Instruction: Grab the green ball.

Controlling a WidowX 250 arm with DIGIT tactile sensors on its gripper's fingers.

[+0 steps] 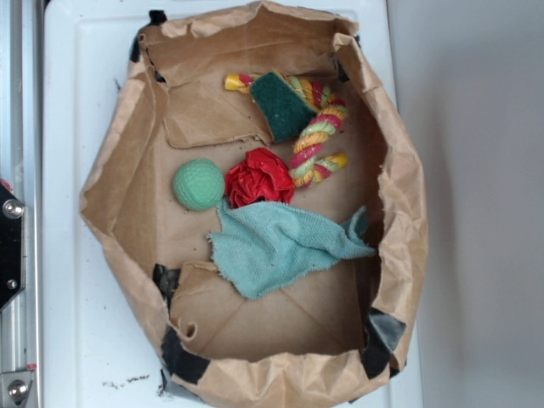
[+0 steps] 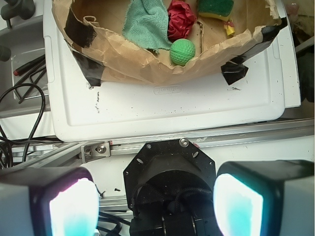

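End effector (image 2: 156,196) wide open in the wrist view, both pads (image 2: 74,209) glowing cyan at the bottom edge, nothing between them, well back from the goods and over the metal rail (image 2: 197,140). Ahead of it: white tray lid (image 2: 172,108) with a small embossed oval mark near its middle, too faint to read. On the lid sits a brown paper bag (image 1: 399,212), rolled down into an open basin, black tape (image 1: 183,357) at the corners. Green ball (image 1: 198,184) lies on the bag floor at its left side, just beside the red rosette toy (image 1: 260,177); can't tell if they touch. Teal cloth (image 1: 280,242) is spread below both, its upper edge reaching the rosette. Dark green sponge (image 1: 282,104) lies on a multicolour rope toy (image 1: 319,140) further back. In the wrist view the crumpled bag wall stands between end effector and ball. Black cables (image 2: 22,98) lie left of the lid.
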